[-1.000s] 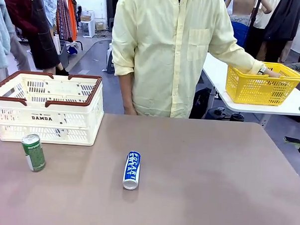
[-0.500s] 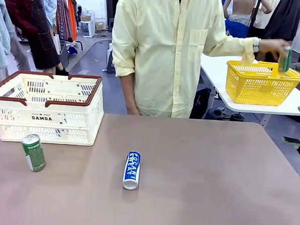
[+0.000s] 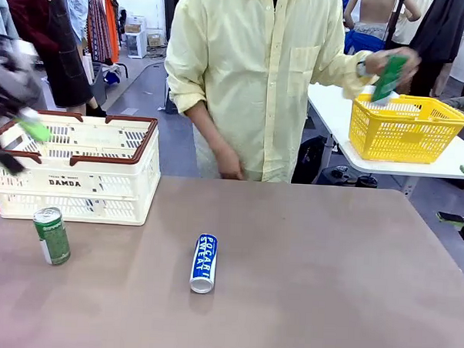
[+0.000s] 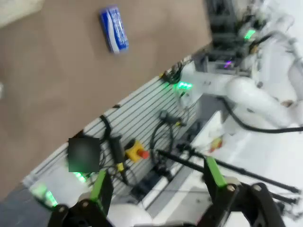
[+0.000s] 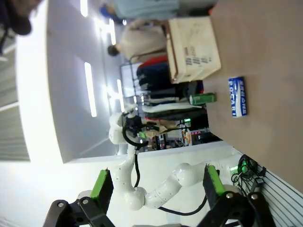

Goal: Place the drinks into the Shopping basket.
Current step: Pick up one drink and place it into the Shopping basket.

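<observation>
Drinks first: we see a blue can [image 3: 203,263] lying on its side on the brown bench [image 3: 327,286]. It is out in front of the Shopping basket [image 3: 70,167], off the basket's right front corner and well apart from it, with one silver end toward the robot. A green can [image 3: 52,235] stands upright just in front of the basket's left front corner, not touching it. A second green can [image 3: 389,79] is off the bench, far to the basket's right. It is held tilted in the person's hand [image 3: 379,63] above a yellow mesh basket [image 3: 407,131] on a white table. In the front view the left jaws show as a dark blur over the basket's left rim, with one green pad [image 3: 34,127] visible. In the left wrist view their fingers [image 4: 99,187] stand wide apart with nothing between them. In the right wrist view the right jaws are likewise spread wide and empty, their fingers [image 5: 102,184] well away from the basket and from both cans on the bench.
</observation>
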`<state>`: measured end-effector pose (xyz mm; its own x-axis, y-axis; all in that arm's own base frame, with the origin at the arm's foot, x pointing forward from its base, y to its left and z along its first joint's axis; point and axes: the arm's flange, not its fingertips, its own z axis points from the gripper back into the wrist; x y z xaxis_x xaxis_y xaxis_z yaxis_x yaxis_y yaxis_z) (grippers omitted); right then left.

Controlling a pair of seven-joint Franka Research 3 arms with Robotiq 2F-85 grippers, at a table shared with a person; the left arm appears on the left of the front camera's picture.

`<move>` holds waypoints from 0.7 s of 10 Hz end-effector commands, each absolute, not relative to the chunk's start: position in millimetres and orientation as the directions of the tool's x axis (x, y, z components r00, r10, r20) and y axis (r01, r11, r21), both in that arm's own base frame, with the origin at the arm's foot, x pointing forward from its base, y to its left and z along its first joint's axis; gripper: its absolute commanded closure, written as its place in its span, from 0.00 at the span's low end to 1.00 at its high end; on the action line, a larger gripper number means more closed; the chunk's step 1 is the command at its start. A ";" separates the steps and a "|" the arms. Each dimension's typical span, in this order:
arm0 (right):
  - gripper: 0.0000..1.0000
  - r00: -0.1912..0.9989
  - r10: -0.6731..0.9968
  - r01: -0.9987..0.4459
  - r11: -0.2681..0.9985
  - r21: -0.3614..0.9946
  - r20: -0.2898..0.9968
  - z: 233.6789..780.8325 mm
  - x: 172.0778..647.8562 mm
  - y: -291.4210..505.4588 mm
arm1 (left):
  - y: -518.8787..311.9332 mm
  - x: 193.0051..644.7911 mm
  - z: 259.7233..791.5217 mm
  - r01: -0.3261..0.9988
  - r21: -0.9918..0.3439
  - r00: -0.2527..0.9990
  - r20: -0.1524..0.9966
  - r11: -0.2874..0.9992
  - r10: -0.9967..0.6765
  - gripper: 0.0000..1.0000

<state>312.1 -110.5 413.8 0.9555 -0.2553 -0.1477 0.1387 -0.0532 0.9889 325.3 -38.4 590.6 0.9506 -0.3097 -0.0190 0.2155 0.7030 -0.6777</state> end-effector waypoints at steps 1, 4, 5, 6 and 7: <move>0.00 0.954 -0.257 0.139 -0.073 0.988 -0.154 418.7 312.4 -111.9 | -95.3 336.1 572.4 0.347 -0.566 0.896 -0.035 0.748 -0.443 0.00; 0.00 0.954 -0.257 0.139 -0.073 0.988 -0.154 418.7 312.4 -111.9 | -171.8 325.4 545.7 0.414 -0.490 0.878 -0.009 0.767 -0.479 0.00; 0.00 0.954 -0.257 0.139 -0.073 0.988 -0.154 418.7 312.4 -111.9 | -159.8 325.5 560.3 0.400 -0.512 0.876 -0.029 0.760 -0.481 0.00; 0.00 0.954 -0.257 0.139 -0.073 0.988 -0.154 418.7 312.4 -111.9 | -159.8 325.5 560.3 0.400 -0.512 0.876 -0.029 0.760 -0.481 0.00; 0.00 0.954 -0.257 0.139 -0.073 0.988 -0.154 418.7 312.4 -111.9 | -159.8 325.5 560.3 0.400 -0.512 0.876 -0.029 0.760 -0.481 0.00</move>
